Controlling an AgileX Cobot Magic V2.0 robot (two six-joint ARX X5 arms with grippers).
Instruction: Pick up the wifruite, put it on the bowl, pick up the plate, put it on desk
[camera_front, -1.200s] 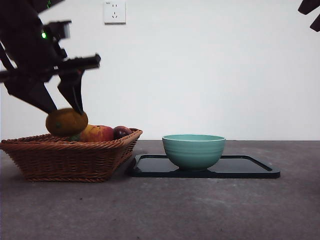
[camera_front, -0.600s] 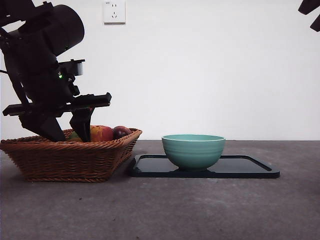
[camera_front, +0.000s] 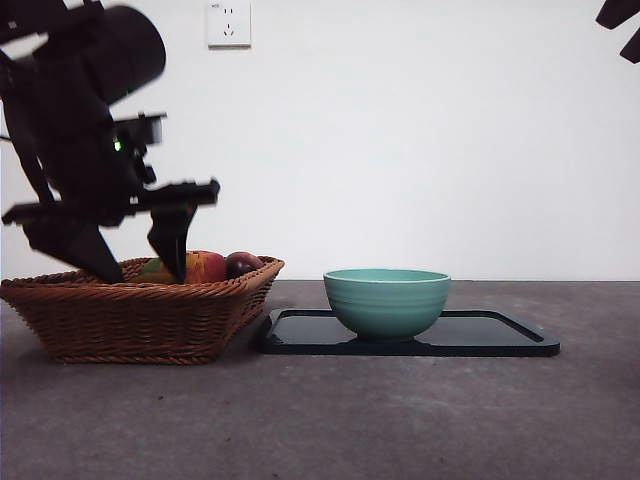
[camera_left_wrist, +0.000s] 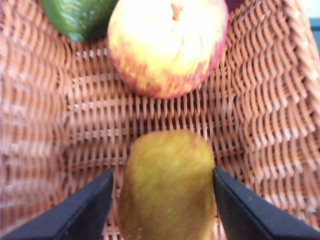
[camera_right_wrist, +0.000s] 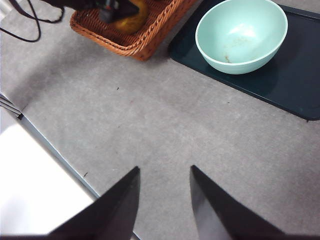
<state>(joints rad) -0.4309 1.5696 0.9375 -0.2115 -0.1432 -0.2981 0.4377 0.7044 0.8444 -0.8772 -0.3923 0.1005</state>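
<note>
Tabletop (camera_front: 400, 420): dark grey, carrying basket and tray side by side.
Tray (camera_front: 500, 335): flat black, beside the basket, under the bowl.
Basket (camera_front: 130, 315): brown wicker, holding the fruit.
Bowl (camera_front: 387, 300): teal, upright on the tray, nothing visible in it.
Left gripper (camera_left_wrist: 162, 190): lowered into the basket, jaws apart on either side of the wifruite, a little gap each side.
Right gripper (camera_right_wrist: 162, 187): waits high above bare tabletop, jaws apart.
Apple (camera_left_wrist: 167, 42): red-yellow, just beyond the wifruite.
Wifruite (camera_left_wrist: 167, 185): lies on the basket floor between the left jaws.
</note>
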